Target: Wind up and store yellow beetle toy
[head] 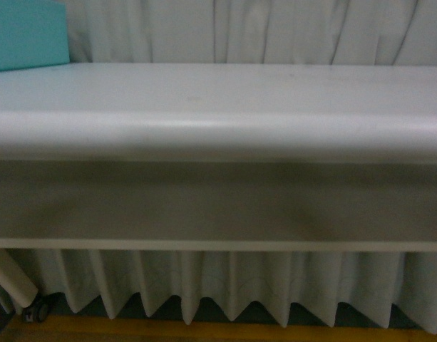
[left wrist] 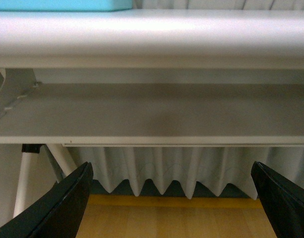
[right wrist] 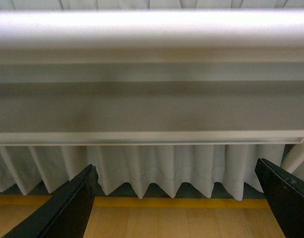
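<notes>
Two black grippers show only in the wrist views, and each is cut off by the picture edge. The left gripper [left wrist: 171,198] has its two fingers [left wrist: 67,203] spread wide apart, with nothing between them. The right gripper [right wrist: 174,201] is spread wide too, and its fingers [right wrist: 72,206] hold nothing. Neither arm shows in the front view.

Under the grippers is a yellowish wooden floor [left wrist: 171,218]. Past that hangs a pale cloth curtain [head: 225,285] with a zigzag bottom edge. A small caster wheel [head: 37,310] sits low at the left beside a white table leg [head: 11,278], and the leg is partly cut off.

Above the curtain is the white table [head: 218,135], seen from its front edge, with a lower shelf [left wrist: 152,111] in shadow under it. A metal bracket [left wrist: 13,96] shows at one end of the shelf. On the far left corner of the tabletop sits a teal block [head: 26,35], only partly in view. Behind it all hangs more pale curtain.

No writing or labels can be read anywhere. The yellow beetle toy cannot be seen in any view.
</notes>
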